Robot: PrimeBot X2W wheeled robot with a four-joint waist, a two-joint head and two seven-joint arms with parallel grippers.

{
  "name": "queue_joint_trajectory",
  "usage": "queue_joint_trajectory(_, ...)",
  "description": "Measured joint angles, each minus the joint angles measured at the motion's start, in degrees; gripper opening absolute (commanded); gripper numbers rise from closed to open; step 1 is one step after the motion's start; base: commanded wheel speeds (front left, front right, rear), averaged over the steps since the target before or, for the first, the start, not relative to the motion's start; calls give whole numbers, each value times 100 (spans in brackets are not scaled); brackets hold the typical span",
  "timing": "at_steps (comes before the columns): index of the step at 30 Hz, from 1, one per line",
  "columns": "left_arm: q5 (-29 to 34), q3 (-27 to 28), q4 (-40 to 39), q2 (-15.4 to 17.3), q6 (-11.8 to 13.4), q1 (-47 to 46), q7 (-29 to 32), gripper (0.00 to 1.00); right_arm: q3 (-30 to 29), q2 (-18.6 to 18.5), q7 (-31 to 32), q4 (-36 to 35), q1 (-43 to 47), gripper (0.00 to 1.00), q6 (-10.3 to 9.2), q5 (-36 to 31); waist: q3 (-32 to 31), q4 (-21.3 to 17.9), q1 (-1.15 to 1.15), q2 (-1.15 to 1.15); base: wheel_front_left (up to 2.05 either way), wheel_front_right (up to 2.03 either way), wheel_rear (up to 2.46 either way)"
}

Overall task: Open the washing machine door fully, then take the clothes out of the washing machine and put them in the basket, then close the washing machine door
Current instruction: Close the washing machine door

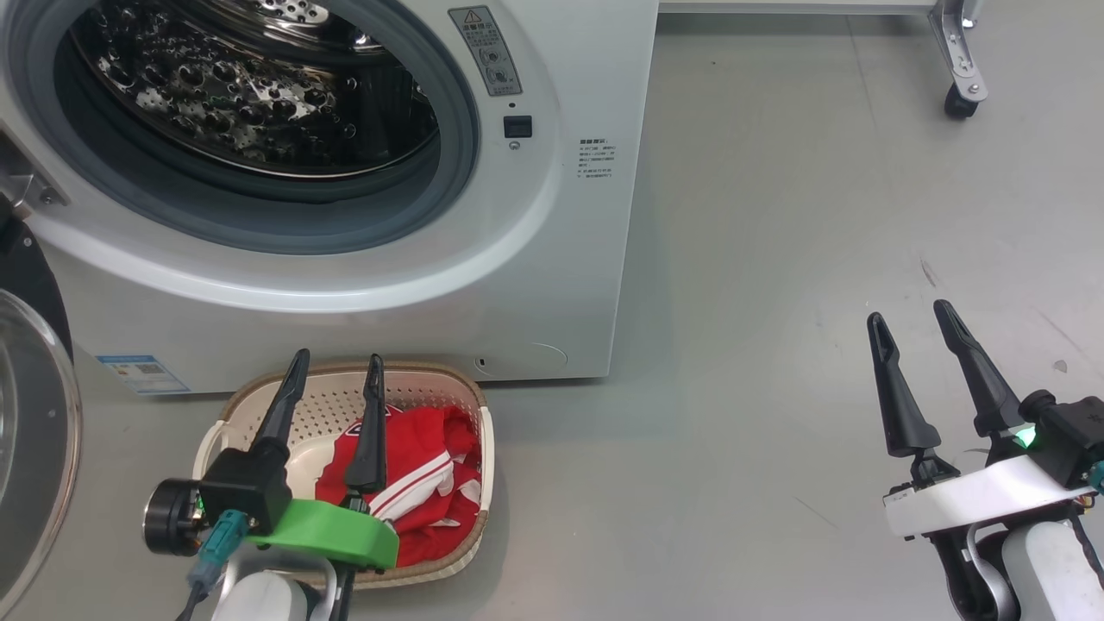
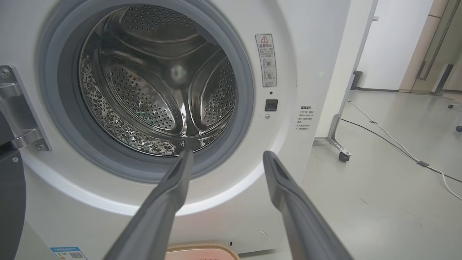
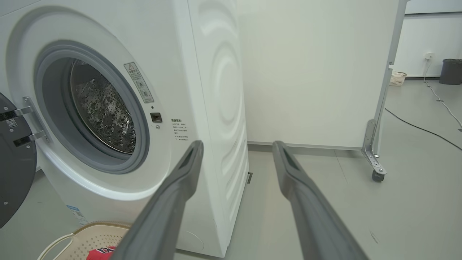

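Observation:
The white washing machine (image 1: 552, 259) stands with its steel drum (image 2: 151, 90) showing no fabric inside. Its door (image 1: 30, 431) hangs swung wide at the far left, black rim and glass bowl showing; the door's dark inner side (image 3: 14, 169) appears on its hinges in the right wrist view. Red clothes (image 1: 423, 483) with white stripes lie in the cream basket (image 1: 345, 384) on the floor before the machine. My left gripper (image 1: 336, 366) hovers open above the basket, nothing between its fingers. My right gripper (image 1: 910, 315) stands open over bare floor, far right.
A white panel on a metal leg with a caster (image 1: 962, 99) stands behind and to the right of the machine. Cables (image 2: 397, 144) run across the grey floor farther right. A dark bin (image 3: 451, 71) and another basket (image 3: 397, 77) sit by the far wall.

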Motion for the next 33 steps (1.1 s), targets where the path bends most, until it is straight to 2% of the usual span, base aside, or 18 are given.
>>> queue_joint_trajectory(21,166,46,-86,2,58,3,0,100,23,1,0,14,0,100,0,0,8,24,0,0,-112,112,0)
queue_joint_trajectory(33,189,30,-96,2,69,3,0,100,18,3,0,19,0,100,0,0,33,40,0,0,-74,74,0)
